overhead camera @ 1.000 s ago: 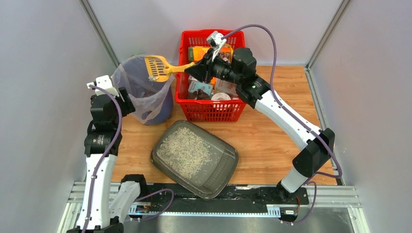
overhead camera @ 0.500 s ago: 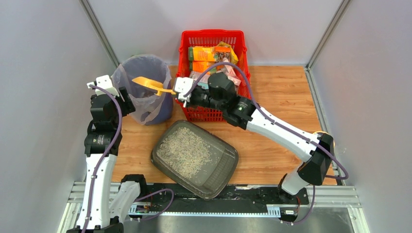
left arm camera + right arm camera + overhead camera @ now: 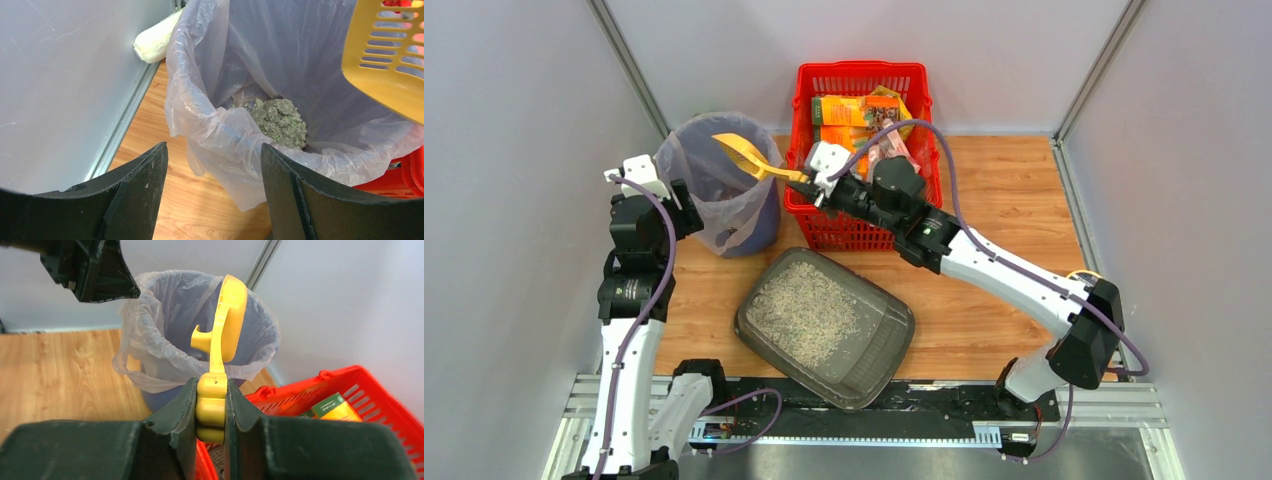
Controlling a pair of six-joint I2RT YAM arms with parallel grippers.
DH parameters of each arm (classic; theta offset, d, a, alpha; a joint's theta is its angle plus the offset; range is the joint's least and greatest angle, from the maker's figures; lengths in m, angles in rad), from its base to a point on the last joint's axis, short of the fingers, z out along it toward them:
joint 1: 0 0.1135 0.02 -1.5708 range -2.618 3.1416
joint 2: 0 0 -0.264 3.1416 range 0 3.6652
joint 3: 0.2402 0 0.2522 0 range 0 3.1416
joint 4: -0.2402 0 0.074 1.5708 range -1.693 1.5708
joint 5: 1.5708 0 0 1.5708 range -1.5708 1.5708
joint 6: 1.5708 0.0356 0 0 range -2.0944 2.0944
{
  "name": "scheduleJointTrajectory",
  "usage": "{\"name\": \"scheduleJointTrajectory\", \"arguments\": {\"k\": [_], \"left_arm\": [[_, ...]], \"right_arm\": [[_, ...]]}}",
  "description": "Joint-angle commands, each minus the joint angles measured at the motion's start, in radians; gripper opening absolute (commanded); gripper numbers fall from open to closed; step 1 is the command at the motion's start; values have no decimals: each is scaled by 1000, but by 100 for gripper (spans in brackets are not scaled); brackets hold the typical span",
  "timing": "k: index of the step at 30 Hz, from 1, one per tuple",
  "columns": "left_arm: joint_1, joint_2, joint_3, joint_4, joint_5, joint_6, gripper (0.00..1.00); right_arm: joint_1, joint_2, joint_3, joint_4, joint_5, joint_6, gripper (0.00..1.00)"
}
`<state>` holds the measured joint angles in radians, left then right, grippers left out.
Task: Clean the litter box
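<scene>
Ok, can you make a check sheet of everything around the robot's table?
Surface: wooden table, carrying everything below.
Job's things: litter box near the front, pale litter inside; yellow scoop tilted over the bag-lined bin; grey clumps in the bin.
Clutter: red basket of boxes and packets at the back; white roll by the wall.
Grippers: right gripper shut on the scoop's handle; left gripper open, empty, beside the bin.
Cables: purple cables along both arms, one arching over the basket.
Surroundings: plain grey walls on three sides.
</scene>
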<state>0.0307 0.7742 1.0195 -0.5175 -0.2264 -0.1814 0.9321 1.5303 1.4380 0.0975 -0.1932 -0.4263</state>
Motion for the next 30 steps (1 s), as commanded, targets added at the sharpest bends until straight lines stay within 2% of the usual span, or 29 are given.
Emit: {"name": "scheduleJointTrajectory", "arguments": {"k": [1, 2, 4, 10, 13, 16, 17, 19, 20, 23, 26, 30], "left_arm": [[6, -22, -10, 54, 12, 46, 76], [6, -26, -15, 56, 13, 51, 77], [6, -36, -18, 76, 25, 54, 77], [6, -79, -10, 137, 55, 83, 76], [6, -102, -9, 143, 120, 47, 77], [6, -95, 31, 116, 287, -33, 77], [8, -90, 46, 114, 409, -58, 77], [5, -78, 31, 158, 555, -134, 77], [5, -73, 22, 181, 690, -165, 77], [5, -47, -7, 220, 849, -251, 77], [5, -33, -24, 179, 892, -257, 78], [6, -33, -65, 166, 936, -271, 78]], "right_arm": [[-50, -130, -37, 171, -40, 285, 0], [-56, -153, -54, 192, -66, 379, 0], [-76, -209, -97, 217, -80, 458, 0], [-153, -312, -148, 130, -68, 696, 0], [-219, -369, -198, 82, -92, 816, 0], [-266, -446, -261, 82, -138, 932, 0], [-275, -466, -307, 85, -167, 960, 0], [-299, -513, -361, 119, -199, 1056, 0], [-308, -527, -410, 137, -244, 1087, 0], [-351, -556, -476, 182, -358, 1188, 0], [-397, -568, -513, 212, -469, 1273, 0], [-429, -587, -586, 291, -537, 1356, 0]]}}
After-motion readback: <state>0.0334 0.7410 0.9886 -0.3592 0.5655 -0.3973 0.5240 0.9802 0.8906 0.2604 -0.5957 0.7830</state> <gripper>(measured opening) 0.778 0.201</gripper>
